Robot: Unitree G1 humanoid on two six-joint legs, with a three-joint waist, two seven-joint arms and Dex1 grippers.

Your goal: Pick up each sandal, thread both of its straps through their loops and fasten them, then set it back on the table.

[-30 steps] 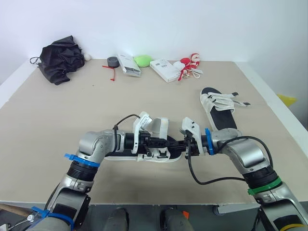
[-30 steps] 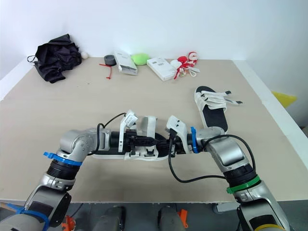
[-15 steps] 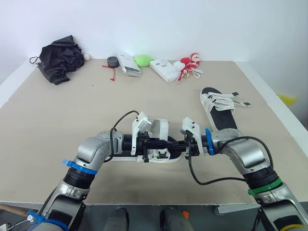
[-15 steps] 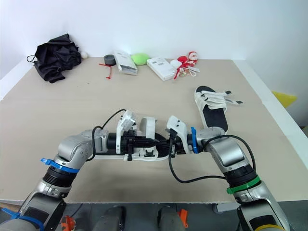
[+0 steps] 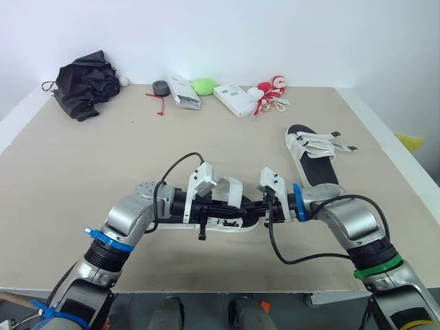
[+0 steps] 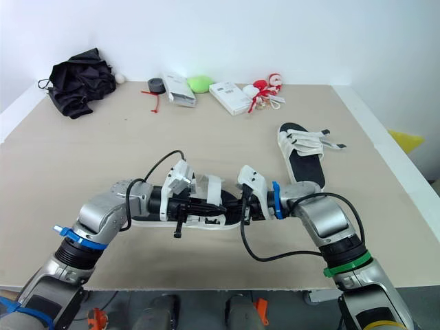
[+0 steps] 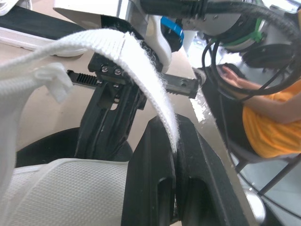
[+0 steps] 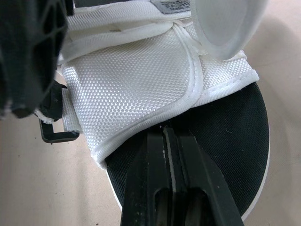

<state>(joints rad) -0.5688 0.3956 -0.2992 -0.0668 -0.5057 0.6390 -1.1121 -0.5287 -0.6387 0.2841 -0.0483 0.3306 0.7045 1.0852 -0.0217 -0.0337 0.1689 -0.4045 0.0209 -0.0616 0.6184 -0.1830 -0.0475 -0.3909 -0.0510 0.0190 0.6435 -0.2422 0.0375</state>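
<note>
Left gripper [image 7: 174, 129] clamped on white strap [image 7: 141, 54], strap arching up off near sandal [image 5: 227, 228]. Right gripper [image 8: 165, 136] fingers pressed together, tips at its black footbed. Near sandal between arms, near table [image 5: 82, 165] front; second sandal [image 5: 313, 155] well apart, right.

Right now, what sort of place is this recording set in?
Probably a robot test room or lab: a plain table against a bare white wall, odd props like a black bundle and white boxes along its far edge, and a person in orange nearby.
</note>
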